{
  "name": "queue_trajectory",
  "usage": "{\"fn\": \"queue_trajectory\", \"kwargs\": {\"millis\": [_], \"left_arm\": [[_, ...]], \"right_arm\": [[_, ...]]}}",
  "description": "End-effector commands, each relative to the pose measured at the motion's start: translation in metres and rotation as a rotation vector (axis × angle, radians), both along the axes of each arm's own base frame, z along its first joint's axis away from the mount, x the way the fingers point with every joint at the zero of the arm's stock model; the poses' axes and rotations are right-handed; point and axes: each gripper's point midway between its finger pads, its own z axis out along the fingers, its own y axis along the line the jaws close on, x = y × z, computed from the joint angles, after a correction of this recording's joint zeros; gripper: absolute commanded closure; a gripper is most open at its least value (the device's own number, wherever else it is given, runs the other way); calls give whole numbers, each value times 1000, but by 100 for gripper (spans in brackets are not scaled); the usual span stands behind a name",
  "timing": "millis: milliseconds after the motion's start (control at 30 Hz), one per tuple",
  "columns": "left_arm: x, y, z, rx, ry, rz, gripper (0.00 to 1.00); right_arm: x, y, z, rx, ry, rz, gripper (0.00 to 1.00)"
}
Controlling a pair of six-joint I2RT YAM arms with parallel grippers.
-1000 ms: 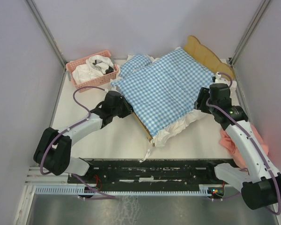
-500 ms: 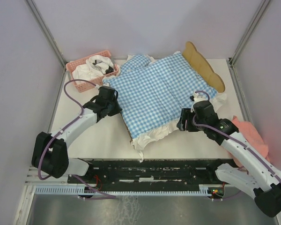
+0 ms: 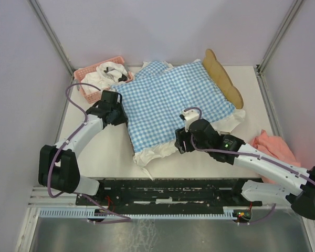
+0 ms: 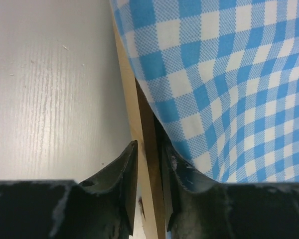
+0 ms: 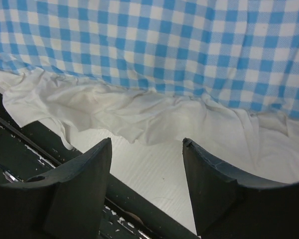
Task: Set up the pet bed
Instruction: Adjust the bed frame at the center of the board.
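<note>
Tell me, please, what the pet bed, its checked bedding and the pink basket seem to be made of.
The pet bed: light wood, apparently unpainted and matt; its rail shows a pale tan cut edge. The checked bedding: soft woven fabric, perhaps cotton; it creases and has a white ruffle. The pink basket: probably moulded plastic, judging by its slotted wall.

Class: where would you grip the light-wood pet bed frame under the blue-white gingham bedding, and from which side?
Grip the thin side rail of the light-wood pet bed frame from the left: it is bare and narrow enough to straddle, as the left end effector does; blue-white gingham bedding covers the top.
</note>
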Motion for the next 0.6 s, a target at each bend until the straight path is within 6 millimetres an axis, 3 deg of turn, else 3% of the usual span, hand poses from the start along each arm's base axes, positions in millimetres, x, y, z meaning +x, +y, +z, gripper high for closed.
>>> {"fn": "queue_trajectory", "kwargs": {"millis": [0,100,200,333,467,567], "left_arm": [[9,-15,50,-80,-130,-82,59],[-6,-17,60,-120,-153,-93,43],[-23,-17,64,-149,-170,-101,36],[-49,-24,68,-214,-188,-149,26],[-72,-26,67,-265,-193,-163,23],[-87,-30,65,-310,-194,-174,24]], "right_arm": [[27,35,46,65,-194,55,33],[29,54,47,91,-201,89,33],[24,79,49,88,-212,152,32],[2,117,38,-1,-282,421,30],[-3,138,30,-71,-296,516,28],[-22,155,17,-109,-320,656,27]]}}
